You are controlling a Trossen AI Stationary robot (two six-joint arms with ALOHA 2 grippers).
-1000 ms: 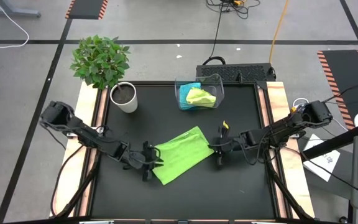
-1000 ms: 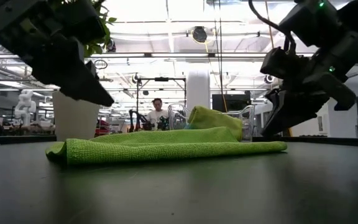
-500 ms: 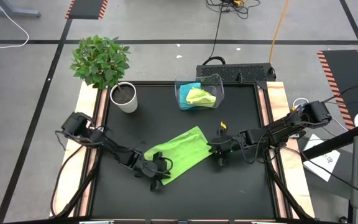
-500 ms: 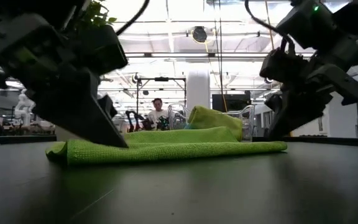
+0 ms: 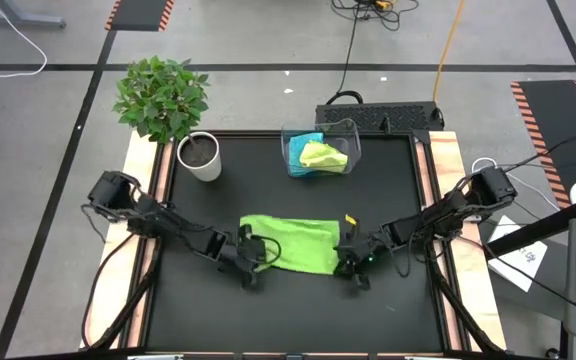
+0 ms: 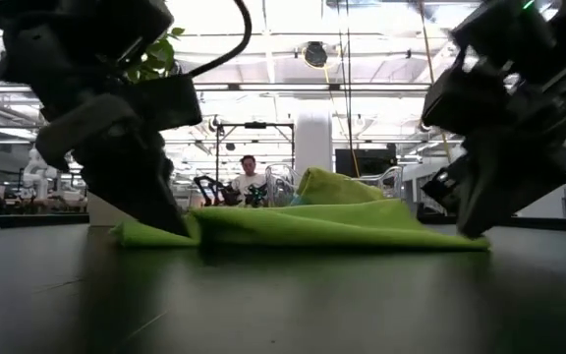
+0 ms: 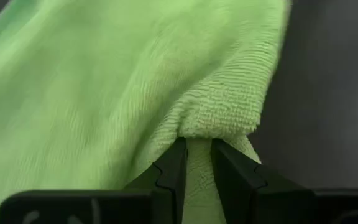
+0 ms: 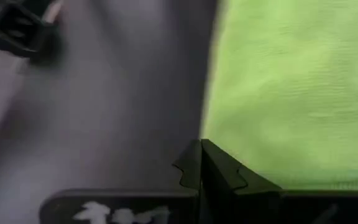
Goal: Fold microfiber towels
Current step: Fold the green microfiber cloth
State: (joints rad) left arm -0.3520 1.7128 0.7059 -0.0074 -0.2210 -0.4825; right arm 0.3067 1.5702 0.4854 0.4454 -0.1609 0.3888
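1. Lime-green towel (image 5: 291, 244) lies flat near the front-middle of the black tabletop (image 5: 268, 195); two more, one green and one blue, sit in the clear bin (image 5: 320, 150) at the back.
2. Left end effector (image 5: 251, 252) is clenched on the towel's left edge – the wrist view shows a fuzzy fold pinched between its fingers (image 7: 170, 171).
3. Right end effector (image 5: 349, 262) is at the right edge w/ fingers together; whether cloth is caught, can't tell.
4. Handling, my read: light, limp, grippy pile – it'll sag and drag, so take corners/edges, both sides together.
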